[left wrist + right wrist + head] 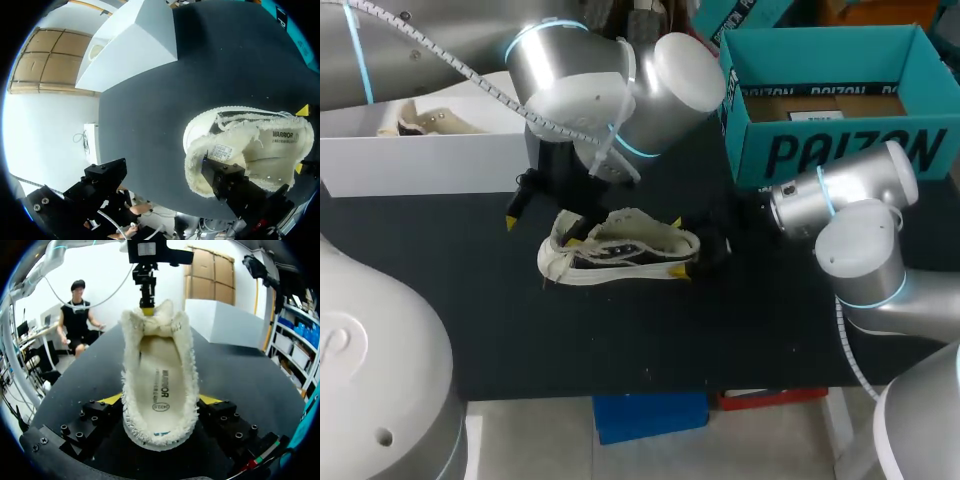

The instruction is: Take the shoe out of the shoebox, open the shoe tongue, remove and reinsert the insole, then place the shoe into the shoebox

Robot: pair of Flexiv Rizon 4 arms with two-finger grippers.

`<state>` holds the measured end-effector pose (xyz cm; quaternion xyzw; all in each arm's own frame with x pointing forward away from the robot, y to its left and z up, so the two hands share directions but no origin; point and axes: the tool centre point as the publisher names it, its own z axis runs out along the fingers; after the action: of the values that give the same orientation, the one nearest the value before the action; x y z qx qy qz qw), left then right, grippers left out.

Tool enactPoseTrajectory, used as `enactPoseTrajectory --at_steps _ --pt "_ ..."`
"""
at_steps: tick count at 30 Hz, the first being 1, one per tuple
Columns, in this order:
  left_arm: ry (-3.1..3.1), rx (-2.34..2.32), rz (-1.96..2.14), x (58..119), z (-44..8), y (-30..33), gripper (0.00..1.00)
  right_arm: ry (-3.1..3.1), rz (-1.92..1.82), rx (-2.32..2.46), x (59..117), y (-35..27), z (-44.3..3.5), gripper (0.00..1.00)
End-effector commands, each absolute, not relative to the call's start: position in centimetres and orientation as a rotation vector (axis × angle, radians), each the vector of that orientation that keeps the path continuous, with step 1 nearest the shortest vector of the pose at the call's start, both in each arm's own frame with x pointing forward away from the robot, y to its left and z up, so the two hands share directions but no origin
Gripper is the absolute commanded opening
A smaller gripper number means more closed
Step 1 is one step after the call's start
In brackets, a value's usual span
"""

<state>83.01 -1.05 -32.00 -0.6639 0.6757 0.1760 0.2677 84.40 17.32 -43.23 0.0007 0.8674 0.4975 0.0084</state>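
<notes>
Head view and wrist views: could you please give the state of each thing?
Cream fleece-lined shoe: out of the box, on the black table.
Printed insole: inside the shoe.
Teal cardboard shoebox: open, no shoe inside.
Left hand: open, one finger at the shoe.
Right hand: shut on the shoe.

Light falls evenly from overhead and is bright in every view. In the head view the left arm (670, 75) and right arm (860, 250) carry soft white glare on their shells. The black table (620, 340) is matte, and hardly any shadow shows around the pale shoe (620, 250). Ahead of the left claw (167, 170) the white box (135, 45) is almost washed out on its upper face and greyer on its side. That claw's own fingers (235, 185), close in, look dark and soft. Between the right claw's (160, 400) fingers the shoe's heel looms swollen. Table edges bow toward each wrist view's rim.
</notes>
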Motion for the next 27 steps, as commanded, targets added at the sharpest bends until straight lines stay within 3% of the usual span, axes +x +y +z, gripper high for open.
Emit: enactPoseTrajectory --at_steps 1,12,21,22,23,24,25,27 --pt "1.830 -1.801 0.477 83.3 -33.4 -0.3 1.00 2.712 1.552 0.005 84.5 17.3 -43.4 0.00" --pt "1.868 -1.800 0.468 83.8 -34.9 -0.4 1.00 2.712 1.552 0.005 84.5 17.3 -43.4 0.00" --pt "2.323 -1.631 -0.215 83.7 -29.4 -1.5 1.00 2.712 1.552 0.005 84.5 17.3 -43.4 0.00" --pt "2.382 -1.584 -0.289 83.7 -28.6 -1.8 0.95 2.712 1.552 0.005 84.5 17.3 -43.4 0.00" --pt "2.448 -1.541 -0.354 83.8 -28.0 -2.2 0.53 2.712 1.552 0.005 84.5 17.3 -43.4 0.00" --pt "2.512 -1.474 -0.407 83.9 -27.4 -2.7 0.17 2.712 1.552 0.005 84.5 17.3 -43.4 0.00" --pt "2.570 -1.408 -0.470 83.9 -26.9 -3.2 0.00 2.712 1.552 0.005 84.5 17.3 -43.4 0.00" --pt "2.754 -1.227 -0.598 83.9 -25.8 -4.4 0.00 2.712 1.552 0.005 84.5 17.3 -43.4 0.00"
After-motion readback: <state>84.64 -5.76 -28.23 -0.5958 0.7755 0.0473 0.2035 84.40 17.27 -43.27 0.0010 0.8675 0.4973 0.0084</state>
